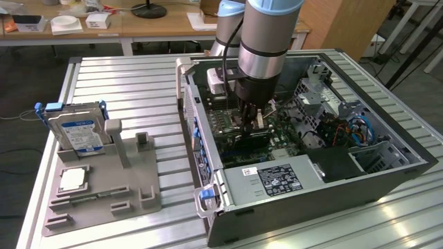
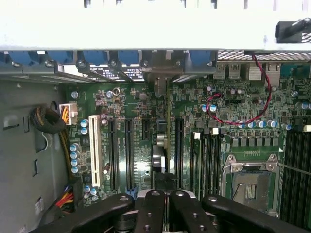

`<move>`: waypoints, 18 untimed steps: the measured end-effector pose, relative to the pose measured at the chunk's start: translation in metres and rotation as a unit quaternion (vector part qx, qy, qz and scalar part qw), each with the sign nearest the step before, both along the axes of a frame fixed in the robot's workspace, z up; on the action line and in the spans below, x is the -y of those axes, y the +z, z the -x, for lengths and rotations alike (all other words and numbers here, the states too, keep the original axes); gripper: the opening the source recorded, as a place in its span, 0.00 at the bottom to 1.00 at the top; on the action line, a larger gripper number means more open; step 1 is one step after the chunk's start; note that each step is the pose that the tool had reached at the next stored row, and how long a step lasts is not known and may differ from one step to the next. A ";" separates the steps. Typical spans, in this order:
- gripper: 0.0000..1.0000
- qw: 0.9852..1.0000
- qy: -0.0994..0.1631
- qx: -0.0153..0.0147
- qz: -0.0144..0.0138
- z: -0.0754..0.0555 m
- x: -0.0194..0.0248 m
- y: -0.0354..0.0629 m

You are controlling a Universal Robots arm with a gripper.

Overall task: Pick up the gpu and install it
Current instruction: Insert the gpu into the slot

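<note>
The gpu [image 1: 247, 137] is a thin dark card standing on edge on the motherboard inside the open computer case [image 1: 387, 181]. In the wrist view the gpu [image 2: 159, 151] shows edge-on, running from the rear slot bracket toward the black fingers [image 2: 150, 211]. My gripper [image 1: 250, 123] hangs straight down from the arm, directly over the card's top edge. In the wrist view the gripper [image 2: 167, 199] has its jaws pressed together with only a hairline gap. Whether they pinch the card or just rest above it cannot be made out.
A power supply [image 1: 273, 181] and cable bundles [image 1: 346, 132] crowd the case around the card. A grey fixture [image 1: 104, 199] at the exterior view's left holds a hard drive [image 1: 74, 132] and a processor [image 1: 72, 179]. An open processor socket [image 2: 250, 187] lies beside the memory slots.
</note>
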State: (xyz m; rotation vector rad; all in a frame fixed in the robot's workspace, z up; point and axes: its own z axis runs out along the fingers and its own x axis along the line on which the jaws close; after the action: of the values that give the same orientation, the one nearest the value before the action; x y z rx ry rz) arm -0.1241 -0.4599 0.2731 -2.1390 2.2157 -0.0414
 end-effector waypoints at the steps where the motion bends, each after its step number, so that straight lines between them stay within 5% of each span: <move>1: 0.11 1.000 0.000 0.000 0.000 0.001 -0.0002 -0.0002; 18: 0.11 1.000 0.004 0.000 0.000 0.003 -0.0030 -0.0011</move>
State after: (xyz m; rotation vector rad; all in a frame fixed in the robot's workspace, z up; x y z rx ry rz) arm -0.1271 -0.4568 0.2719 -2.1482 2.2055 -0.0418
